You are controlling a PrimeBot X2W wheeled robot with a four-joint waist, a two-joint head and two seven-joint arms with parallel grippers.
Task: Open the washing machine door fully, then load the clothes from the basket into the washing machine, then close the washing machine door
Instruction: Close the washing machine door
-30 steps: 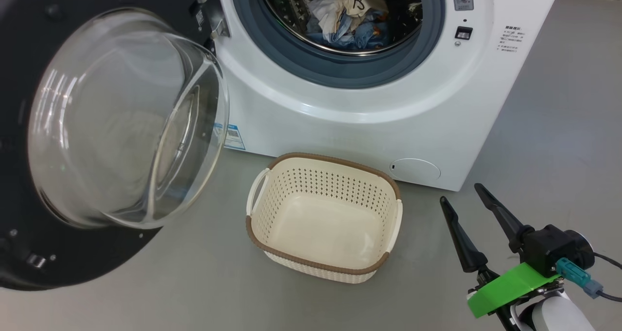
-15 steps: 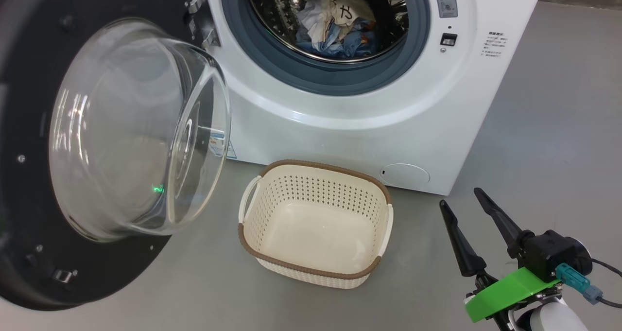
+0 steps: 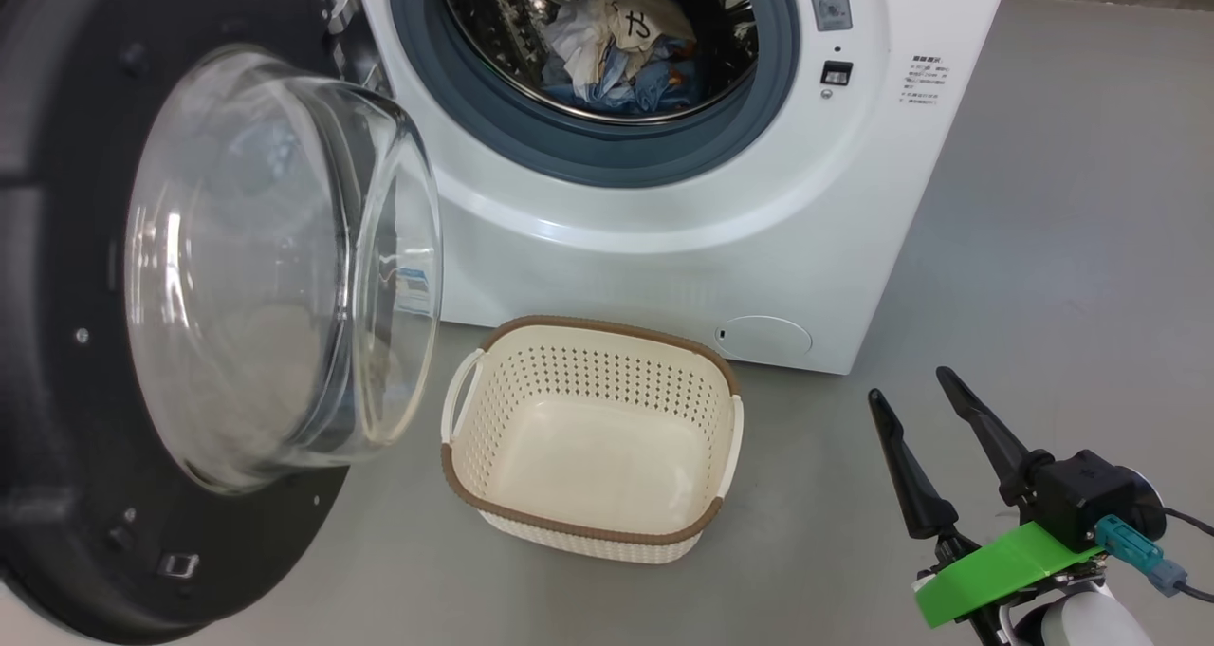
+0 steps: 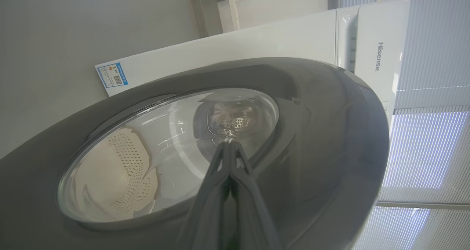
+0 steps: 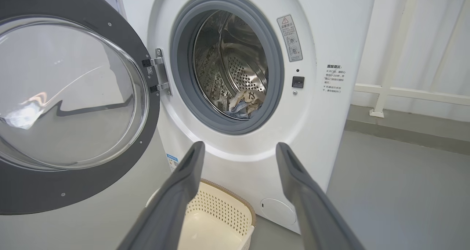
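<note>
The washing machine stands with its door swung out to the left, the glass bowl facing right. The clothes lie in the steel drum, white and blue, and the right wrist view shows them too. The cream basket sits on the floor before the machine with nothing in it. My left gripper is shut, its tips against the outer face of the door. My right gripper hangs open at the lower right, right of the basket; in the right wrist view this gripper points at the machine's front.
Grey floor spreads to the right of the machine. A white rail and wall stand behind on the right. The basket lies just below the drum opening, between the door and my right arm.
The door has swung somewhat toward the machine's opening. The head camera has turned, so machine and basket sit further left in the picture. My right gripper keeps its place, still open.
</note>
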